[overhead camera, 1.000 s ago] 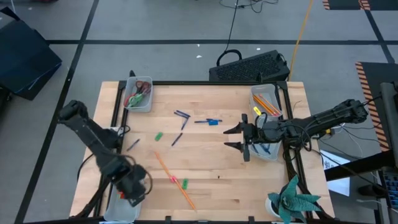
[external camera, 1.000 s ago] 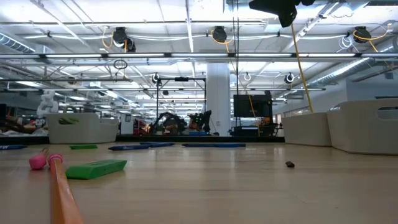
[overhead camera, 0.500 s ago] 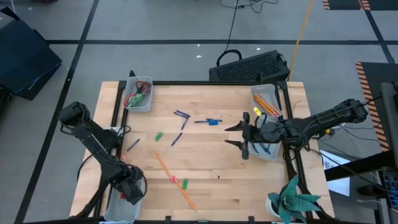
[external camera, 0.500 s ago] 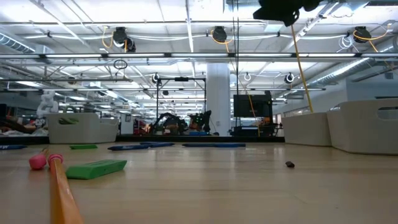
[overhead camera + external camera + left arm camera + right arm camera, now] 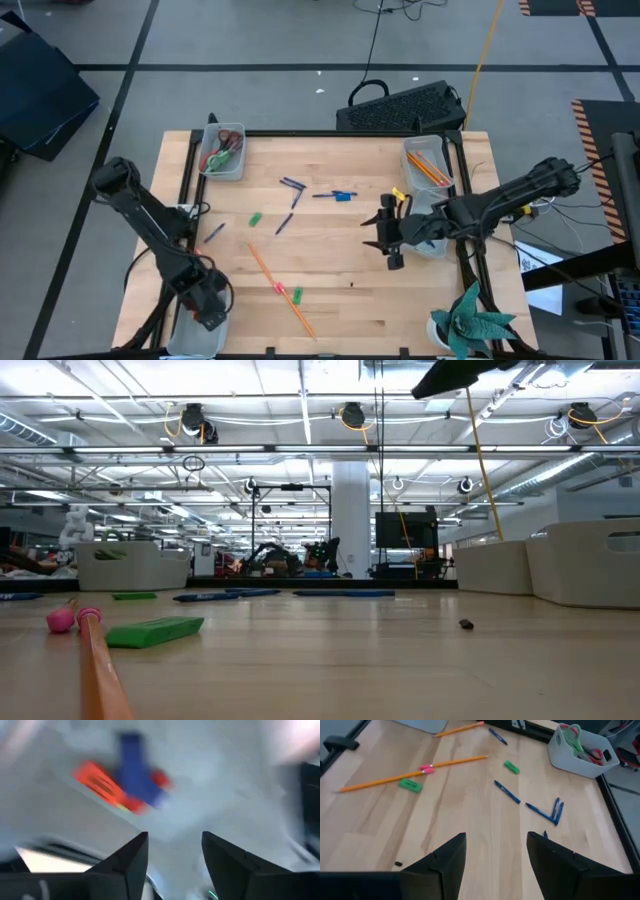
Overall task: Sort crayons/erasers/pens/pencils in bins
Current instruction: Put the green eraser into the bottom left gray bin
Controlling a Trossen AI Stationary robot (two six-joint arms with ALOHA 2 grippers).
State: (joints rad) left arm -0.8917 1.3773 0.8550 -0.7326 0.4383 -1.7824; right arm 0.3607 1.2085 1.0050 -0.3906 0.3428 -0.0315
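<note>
We found no brand, label or legible writing on anything.

The loose stationery lay across the middle of the table (image 5: 330,170). In the high view, two long orange pencils (image 5: 282,292) crossed toward the six o'clock edge, with a small pink piece (image 5: 279,288) and a green eraser-like block (image 5: 298,295) beside them. Another green block (image 5: 255,218) sat near the centre. Dark blue pens (image 5: 291,184) clustered toward twelve o'clock, one (image 5: 334,195) with a lighter blue block against it, one (image 5: 284,224) just below, and another (image 5: 214,231) toward nine o'clock.

A bin (image 5: 222,152) at the eleven o'clock corner held red and green looped scissors. A bin (image 5: 430,166) at the two o'clock side held orange pencils. A third bin (image 5: 434,240) at three o'clock was mostly covered by the right arm. The fourth bin (image 5: 195,335) at seven o'clock was partly under the left arm.

The left gripper (image 5: 174,851) hovered over that bin with its fingers parted, nothing between them; its wrist view was blurred, showing only orange-red and blue crayons (image 5: 122,782) on the pale floor.

The right gripper (image 5: 384,232) stood at three o'clock beside the third bin, fingers spread and empty, facing the table's centre.

The low view showed a pencil's pink eraser end (image 5: 75,619) and a green block (image 5: 154,631); the pencil was cut off by the edge.
</note>
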